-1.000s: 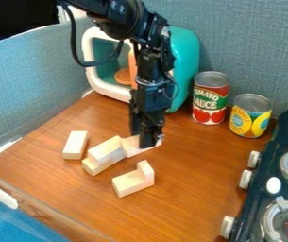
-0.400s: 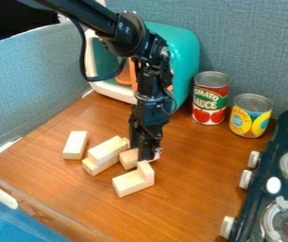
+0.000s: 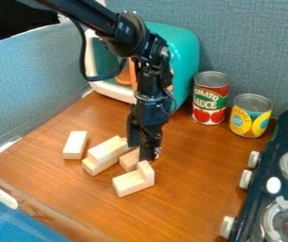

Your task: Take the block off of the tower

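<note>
Black arm (image 3: 133,29) hung over the counter (image 3: 193,198), jaws by a block (image 3: 129,160), open or gripping I couldn't tell, two stacked blocks (image 3: 107,150) alongside.

Blocks (image 3: 128,183): plain pale wood
Counter (image 3: 184,203): orange-brown, wood-grained
Gripper (image 3: 142,150): black
Toy oven (image 3: 185,66): teal, white frame
Tall can (image 3: 210,101): red, green band, red tomato pictures
Short can (image 3: 250,117): yellow and blue
Stove (image 3: 277,139): dark, white knobs (image 3: 245,179)
Walls (image 3: 253,47): grey-blue, flecked
</note>
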You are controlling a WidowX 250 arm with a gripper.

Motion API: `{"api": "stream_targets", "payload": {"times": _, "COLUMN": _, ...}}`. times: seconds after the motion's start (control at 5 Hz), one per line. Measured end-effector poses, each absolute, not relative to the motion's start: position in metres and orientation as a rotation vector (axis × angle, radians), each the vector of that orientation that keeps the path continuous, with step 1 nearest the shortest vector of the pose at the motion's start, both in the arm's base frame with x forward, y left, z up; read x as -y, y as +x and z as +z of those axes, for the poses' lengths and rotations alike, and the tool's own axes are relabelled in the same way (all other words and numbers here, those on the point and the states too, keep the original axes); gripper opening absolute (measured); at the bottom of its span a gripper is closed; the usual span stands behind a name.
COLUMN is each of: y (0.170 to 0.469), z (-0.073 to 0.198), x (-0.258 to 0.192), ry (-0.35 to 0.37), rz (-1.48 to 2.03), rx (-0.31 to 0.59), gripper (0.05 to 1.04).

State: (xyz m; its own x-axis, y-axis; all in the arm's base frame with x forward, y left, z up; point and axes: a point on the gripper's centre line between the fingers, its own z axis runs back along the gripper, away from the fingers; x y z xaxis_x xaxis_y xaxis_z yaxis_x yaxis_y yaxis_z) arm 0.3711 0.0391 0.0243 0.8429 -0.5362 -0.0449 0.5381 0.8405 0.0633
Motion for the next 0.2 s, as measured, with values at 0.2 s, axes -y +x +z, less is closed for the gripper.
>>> {"api": "stream_targets", "payload": {"times": 0.2, "y": 0.3702, "z": 0.0216, "x": -0.0355, "ry": 0.056, "rz": -0.568, "rx": -0.020, "gripper": 1.018}}
